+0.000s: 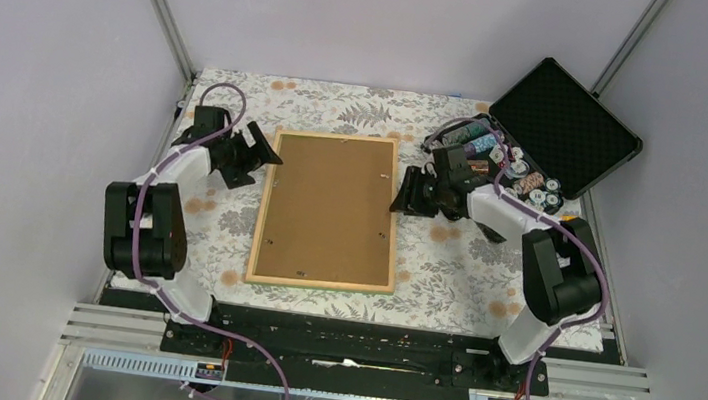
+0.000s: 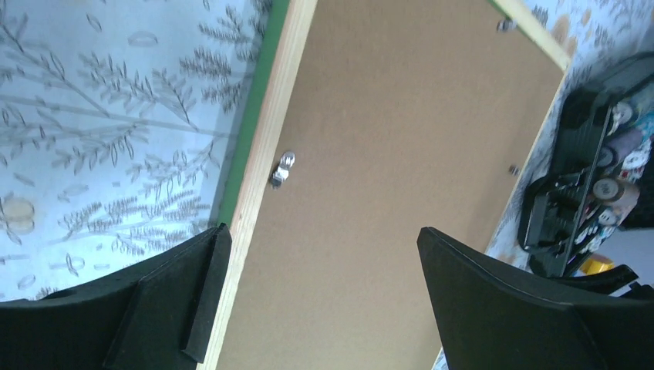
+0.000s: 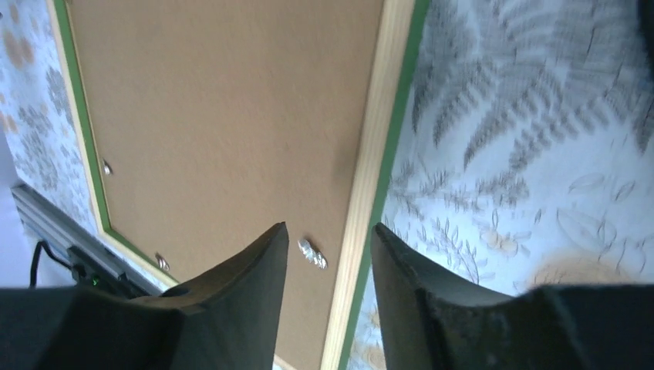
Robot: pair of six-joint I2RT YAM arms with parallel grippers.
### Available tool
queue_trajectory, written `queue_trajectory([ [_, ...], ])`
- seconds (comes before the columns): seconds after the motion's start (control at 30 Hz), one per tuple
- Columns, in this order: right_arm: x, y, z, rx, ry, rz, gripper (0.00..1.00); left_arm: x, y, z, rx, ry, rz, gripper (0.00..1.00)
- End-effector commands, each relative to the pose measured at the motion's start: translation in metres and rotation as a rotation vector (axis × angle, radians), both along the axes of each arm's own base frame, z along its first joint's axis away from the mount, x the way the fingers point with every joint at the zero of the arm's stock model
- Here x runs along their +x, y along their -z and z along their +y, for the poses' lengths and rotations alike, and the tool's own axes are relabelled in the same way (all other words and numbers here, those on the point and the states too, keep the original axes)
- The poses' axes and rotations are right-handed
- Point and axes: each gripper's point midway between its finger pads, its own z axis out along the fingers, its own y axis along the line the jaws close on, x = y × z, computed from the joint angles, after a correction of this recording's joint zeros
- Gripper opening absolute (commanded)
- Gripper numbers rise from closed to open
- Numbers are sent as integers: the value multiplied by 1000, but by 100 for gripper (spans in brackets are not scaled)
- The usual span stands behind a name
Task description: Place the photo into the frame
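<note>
Top view: large green-fronted wooden rectangular frame (image 1: 265, 205) lies face down mid-table, brown fibreboard backing panel (image 1: 329, 207) fitted; photo unseen.
Left wrist: left gripper (image 2: 322, 235) spread wide, empty, over left rail.
Right wrist: right gripper (image 3: 329, 229) half-open, empty, straddling small metal clip (image 3: 312, 253), likely to turn it.

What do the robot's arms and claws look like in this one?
The left arm and right arm pair curved white links with boxy black joints. A purple cable runs along each. The left claw and right claw are matte black and wedge-shaped.
</note>
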Motion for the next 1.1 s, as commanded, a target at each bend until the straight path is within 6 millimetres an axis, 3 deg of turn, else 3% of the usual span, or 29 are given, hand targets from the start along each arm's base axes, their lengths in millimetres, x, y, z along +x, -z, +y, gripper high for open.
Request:
queue_trajectory([
  [0.0, 41, -8, 4, -69, 2, -83, 44, 25, 3, 9, -12, -32, 29, 99],
  [0.13, 58, 6, -4, -162, 16, -79, 32, 35, 21, 14, -34, -57, 76, 99],
  [0.2, 62, 9, -3, -167, 16, -84, 30, 33, 37, 12, -65, -52, 115, 99],
  [0.4, 60, 32, 5, -150, -18, -31, 25, 28, 58, 6, -120, -56, 152, 99],
  [0.57, 53, 50, 14, -122, -27, 6, 29, 22, 69, -11, -235, -46, 160, 99],
  [0.83, 47, 57, 41, -148, -101, -9, 40, 17, 74, -26, -266, -13, 173, 99],
  [0.93, 48, 57, 38, -177, -97, -15, 42, 16, 76, -32, -284, 2, 185, 99],
  [1.07, 52, 40, 28, -208, -72, -74, 50, 19, 66, -29, -259, 6, 154, 99],
])
